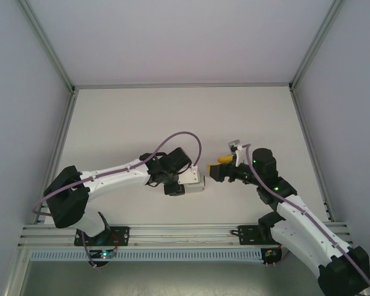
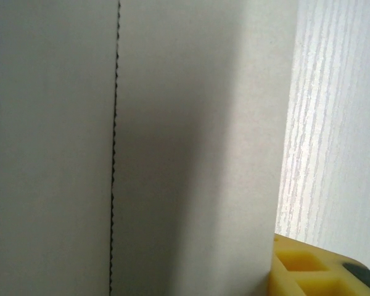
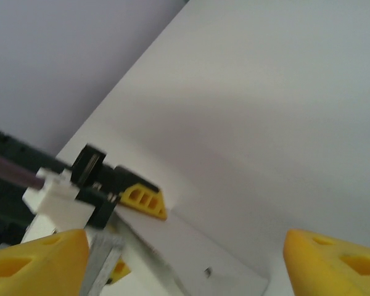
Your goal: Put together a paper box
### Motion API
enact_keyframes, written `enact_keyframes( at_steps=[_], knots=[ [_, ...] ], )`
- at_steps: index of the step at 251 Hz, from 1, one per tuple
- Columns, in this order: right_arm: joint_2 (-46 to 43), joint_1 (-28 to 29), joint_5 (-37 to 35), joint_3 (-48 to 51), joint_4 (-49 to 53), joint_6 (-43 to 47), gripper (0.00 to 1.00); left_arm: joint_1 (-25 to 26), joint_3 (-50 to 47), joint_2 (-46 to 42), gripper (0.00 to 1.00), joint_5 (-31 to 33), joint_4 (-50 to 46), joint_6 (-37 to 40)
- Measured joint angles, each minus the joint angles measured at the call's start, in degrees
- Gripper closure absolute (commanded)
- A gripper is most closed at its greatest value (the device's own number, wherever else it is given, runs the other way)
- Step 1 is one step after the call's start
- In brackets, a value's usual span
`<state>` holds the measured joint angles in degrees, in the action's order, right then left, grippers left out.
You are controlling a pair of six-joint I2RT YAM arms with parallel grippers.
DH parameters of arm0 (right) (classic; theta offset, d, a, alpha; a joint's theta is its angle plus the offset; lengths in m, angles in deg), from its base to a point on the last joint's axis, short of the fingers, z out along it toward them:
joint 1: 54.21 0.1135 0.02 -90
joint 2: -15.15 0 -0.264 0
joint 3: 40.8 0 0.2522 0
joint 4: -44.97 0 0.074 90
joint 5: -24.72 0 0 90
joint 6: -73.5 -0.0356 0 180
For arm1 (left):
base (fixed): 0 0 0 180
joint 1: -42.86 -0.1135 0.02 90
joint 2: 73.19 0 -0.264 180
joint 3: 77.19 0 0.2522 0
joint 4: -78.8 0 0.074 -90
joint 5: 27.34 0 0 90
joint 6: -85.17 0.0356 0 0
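Basically, left gripper (image 1: 186, 185) clamped the white paper box (image 1: 197, 182) near the middle of the table (image 1: 172, 117) (perforated crease line (image 2: 114, 154) facing its wrist camera); right gripper (image 1: 217, 167) sat just beside it, yellow fingers (image 3: 333, 265) spread wide, gripping nothing.

Soft, even light; right wrist view blurred; shadow crosses paper box (image 2: 191, 154).

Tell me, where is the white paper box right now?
In the top view the paper box is near the middle of the table, held by the left gripper, with the open right gripper just to its right.
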<state>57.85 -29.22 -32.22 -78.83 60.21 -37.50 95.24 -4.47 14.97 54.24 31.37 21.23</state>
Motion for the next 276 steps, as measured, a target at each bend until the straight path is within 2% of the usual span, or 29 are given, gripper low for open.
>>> enact_keyframes(
  at_steps=[52,86,100,126,206,240,276],
  knots=[
    [2.9,5.3,-3.1,-0.1,2.1,4.9,0.35,-1.2,0.4,0.6,0.65,-1.7,0.0,0.2],
    [4.3,5.9,-5.1,-0.2,3.2,7.3,0.41,-1.5,0.7,0.9,0.65,-2.3,0.0,0.5],
    [5.1,6.0,-5.4,-0.4,3.5,8.2,0.46,-1.5,0.7,0.9,0.65,-2.3,0.0,0.5],
    [6.6,6.4,-5.7,-1.1,3.7,9.2,0.48,-1.5,1.2,1.4,0.65,-2.6,0.0,0.5],
    [10.1,8.7,-9.6,-3.8,6.0,10.2,0.92,-1.5,1.8,2.0,0.65,-2.9,0.0,0.5],
    [10.0,10.1,-11.8,-4.5,7.1,8.4,1.0,-1.5,1.8,2.0,0.65,-2.7,0.0,0.4],
    [9.9,12.3,-15.4,-4.8,7.1,3.0,1.0,-1.5,1.8,2.0,0.65,-2.5,0.0,0.1]
  ],
)
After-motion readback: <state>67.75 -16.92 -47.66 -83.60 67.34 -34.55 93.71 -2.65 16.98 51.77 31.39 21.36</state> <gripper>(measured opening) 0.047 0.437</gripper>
